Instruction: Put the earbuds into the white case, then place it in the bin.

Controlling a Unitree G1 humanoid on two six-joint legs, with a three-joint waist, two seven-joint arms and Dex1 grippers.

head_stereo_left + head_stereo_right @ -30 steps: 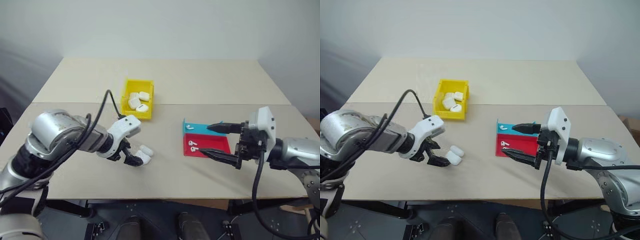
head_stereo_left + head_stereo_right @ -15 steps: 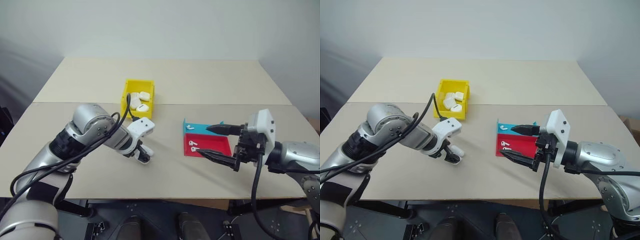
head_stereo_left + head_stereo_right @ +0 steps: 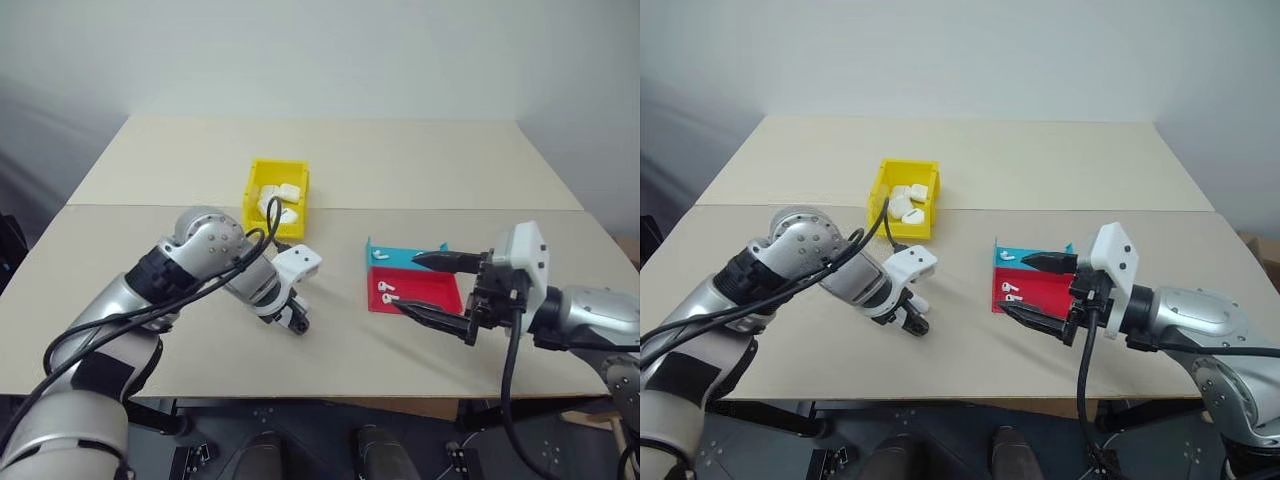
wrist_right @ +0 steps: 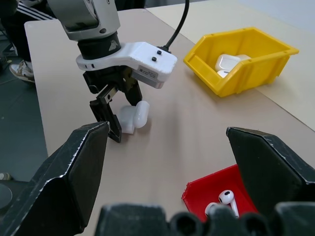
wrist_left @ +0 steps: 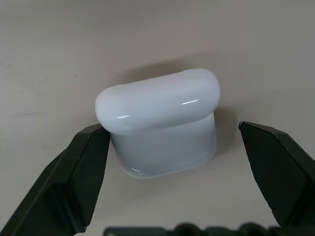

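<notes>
Straddling white case (image 5: 160, 123) — pincer (image 5: 182, 167) agape

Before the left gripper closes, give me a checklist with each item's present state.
1. White case lies between the fingers of the left gripper: ok.
2. Left gripper open wide enough for the case: ok; one finger is at the case's side, the other stands apart.
3. Case lid shut or open: looks open in the left wrist view, but cannot tell for sure.
4. Earbuds loaded in the case: not ok; two lie on the red tray.
5. Right gripper open and away from the case: ok.
6. Yellow bin has room: cannot tell; it already holds white cases.
</notes>
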